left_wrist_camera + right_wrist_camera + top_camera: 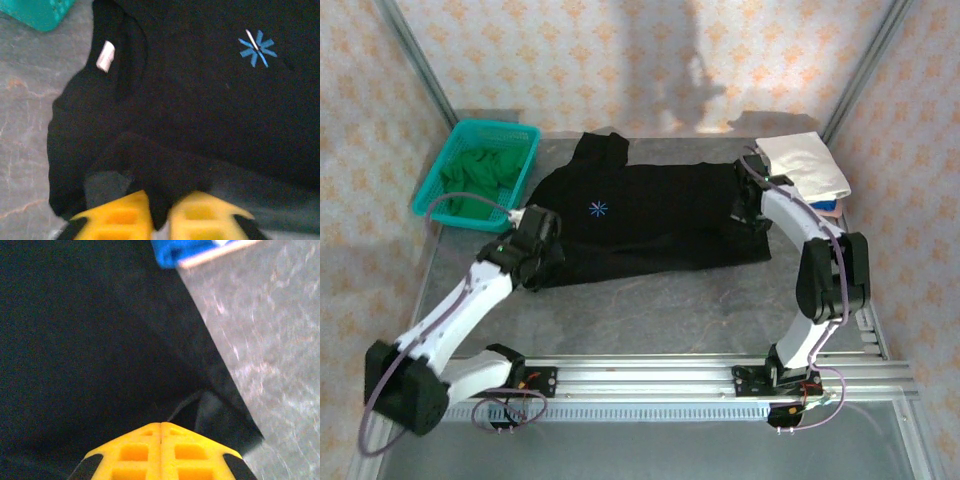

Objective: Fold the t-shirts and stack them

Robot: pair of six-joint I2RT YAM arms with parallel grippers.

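Note:
A large black t-shirt lies spread across the table, its pale-blue starburst logo facing up. In the left wrist view the logo and the white neck label show. My left gripper is at the shirt's left edge, shut with a bunch of black cloth between its yellow fingers. My right gripper sits at the shirt's right edge, fingers pressed together at a raised fold of black cloth. Folded shirts are stacked at the back right, white on top.
A teal mesh basket at the back left holds green cloth. The blue shirt in the stack lies just past the black shirt's edge. Bare grey table stretches between the shirt and the front rail.

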